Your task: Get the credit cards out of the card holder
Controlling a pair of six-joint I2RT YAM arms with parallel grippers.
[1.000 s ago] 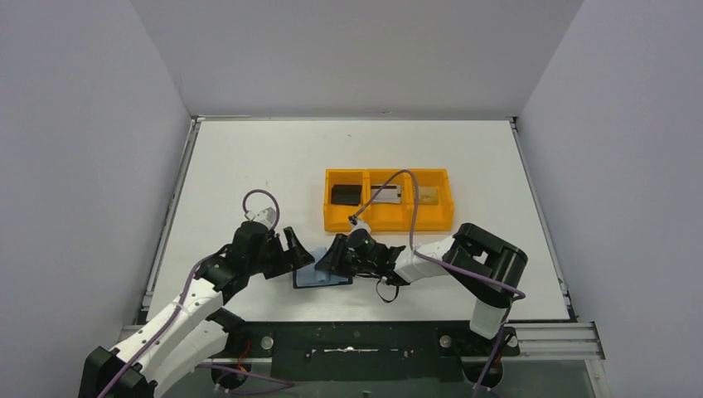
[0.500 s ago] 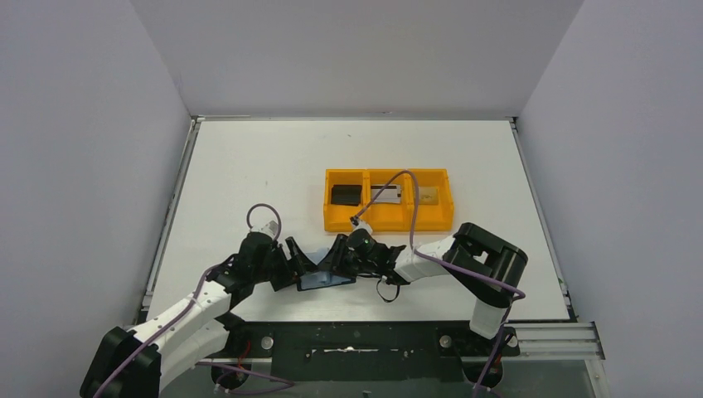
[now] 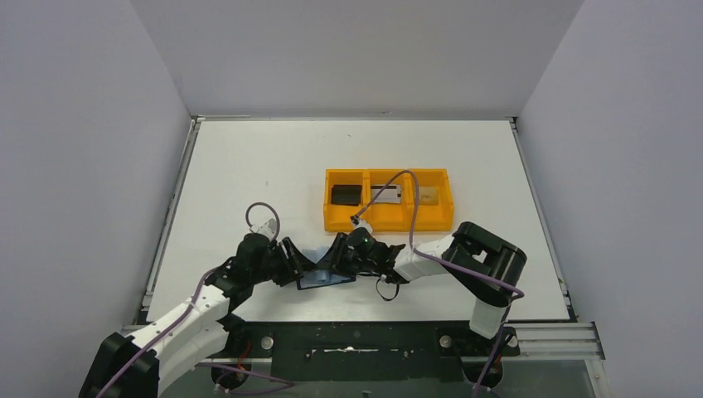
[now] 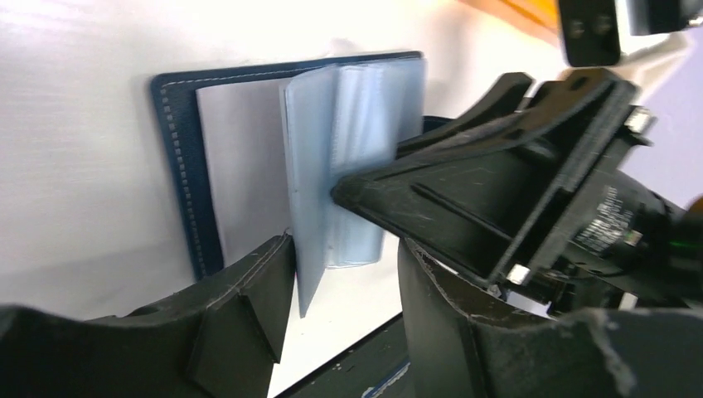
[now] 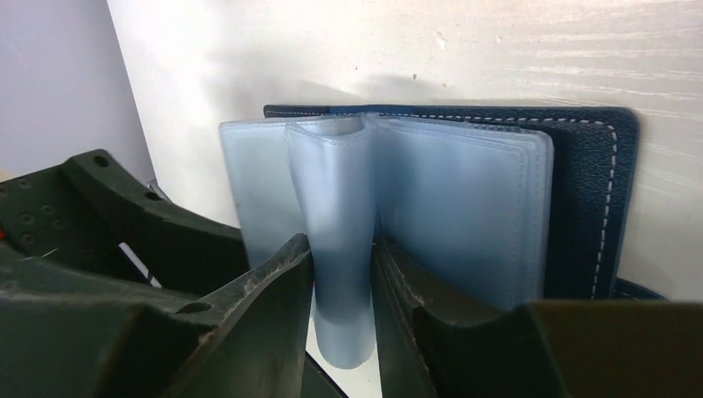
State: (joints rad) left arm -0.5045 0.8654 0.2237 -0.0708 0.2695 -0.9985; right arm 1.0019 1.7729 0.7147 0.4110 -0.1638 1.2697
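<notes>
The left arm had lowered its pincer [image 4: 344, 257] a little over the left side of the card holder [image 3: 325, 278], and its jaws had come closer together. They were still apart, with the edge of a clear sleeve between them and no grip yet visible. The right pincer [image 5: 341, 249] was narrow, pinching one folded sleeve leaf of the holder. The holder lay open and flat near the front of the surface, just short of the orange tray [image 3: 390, 221].

The main risk was collision, since the two pincers worked almost against each other over the same leaves. If the left closed on several leaves at once, or the two pulled in opposite directions, a sleeve might tear, or the holder might slide (nothing pinned it down).

There was one holder, two pincers and one tray of three compartments. Three credit cards lay in it, one per compartment: black [image 3: 345, 195], silver [image 3: 388, 194] and gold [image 3: 428, 195]. Whether any card remained in the sleeves could not be told.
</notes>
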